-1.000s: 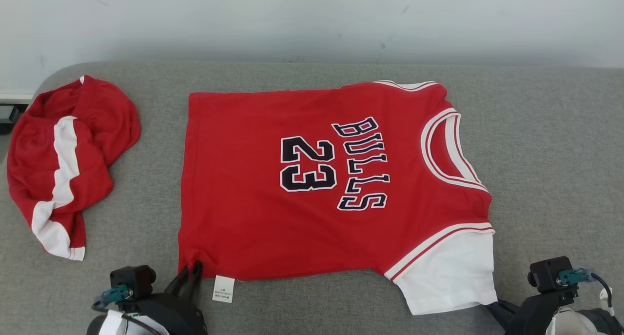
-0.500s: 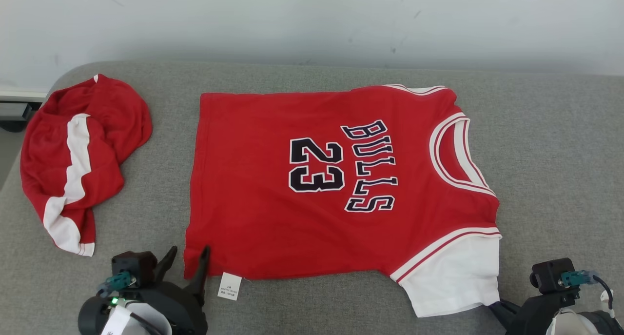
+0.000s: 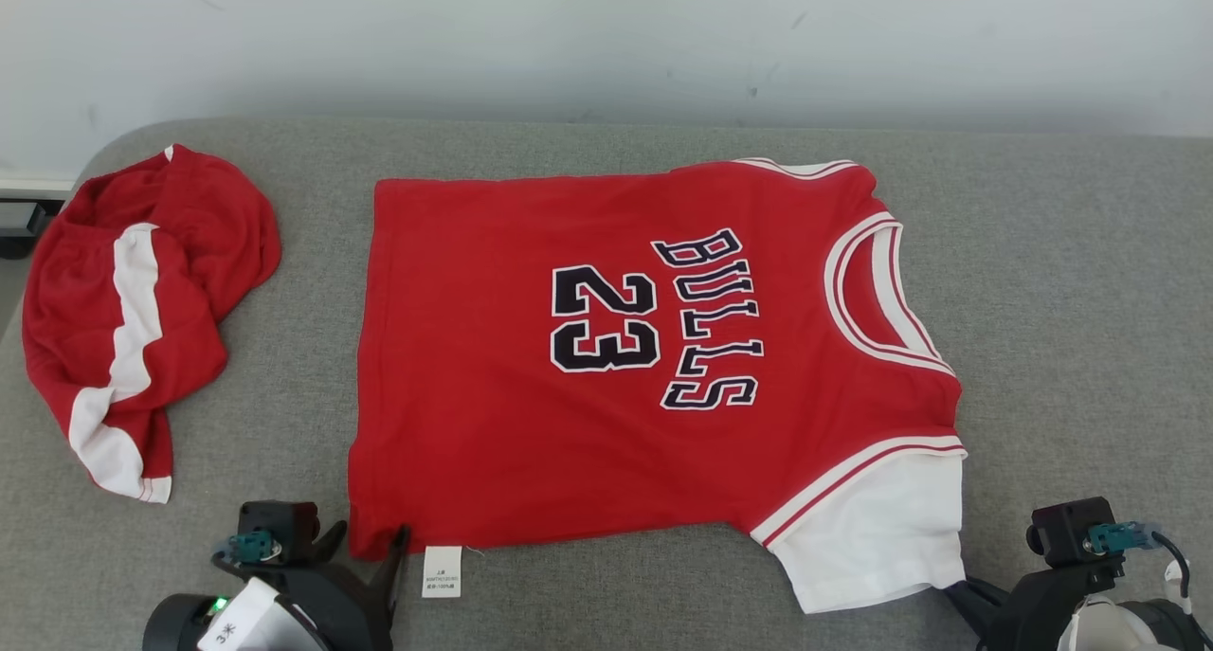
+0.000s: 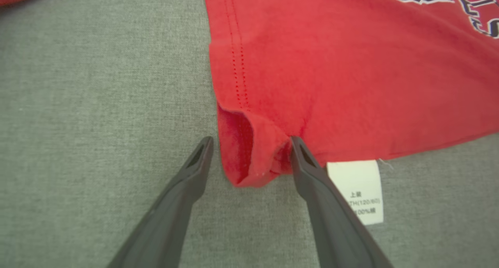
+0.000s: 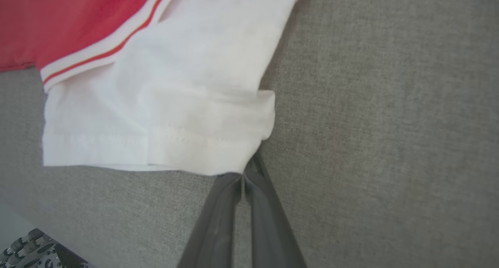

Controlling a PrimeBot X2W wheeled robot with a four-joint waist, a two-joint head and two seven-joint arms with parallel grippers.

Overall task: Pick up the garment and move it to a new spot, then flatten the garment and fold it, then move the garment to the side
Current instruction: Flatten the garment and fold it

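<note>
Far left: crumpled red-and-white shorts (image 3: 133, 319), well apart from the work.

Next over, left gripper (image 3: 368, 535): pinched on the near-left hem corner (image 4: 249, 158) a second ago, now sprung fully apart. Fingers (image 4: 195, 174) straddling that corner, right one touching cloth, nothing held. Corner left bunched and curled up (small pucker, not flat). Care label (image 4: 360, 190) poking out just beside the right finger.

Centre: Bulls jersey (image 3: 616, 348) face up, spread mostly flat across the middle of the surface, hem to the left, collar to the right, "23" and lettering sideways. Same place on the surface as a second ago; apparent drift between frames looks like head-camera sway, not cloth movement.

Right: white sleeve (image 3: 872, 537) at the near edge. Right gripper (image 5: 249, 164) with fingers pressed together at the sleeve's outer hem corner, apparently clamped on the fabric there.

Reading of it: flattening pull looks done on the left end, release half complete, fold not started. Probably worth smoothing that puckered corner before folding, else a crooked crease.

Surface: grey woven upholstery, rounded far-left corner, coarse enough to drag at cloth. Behind: plain pale wall with a few scuffs. Something dark past the left edge, too small to tell.
</note>
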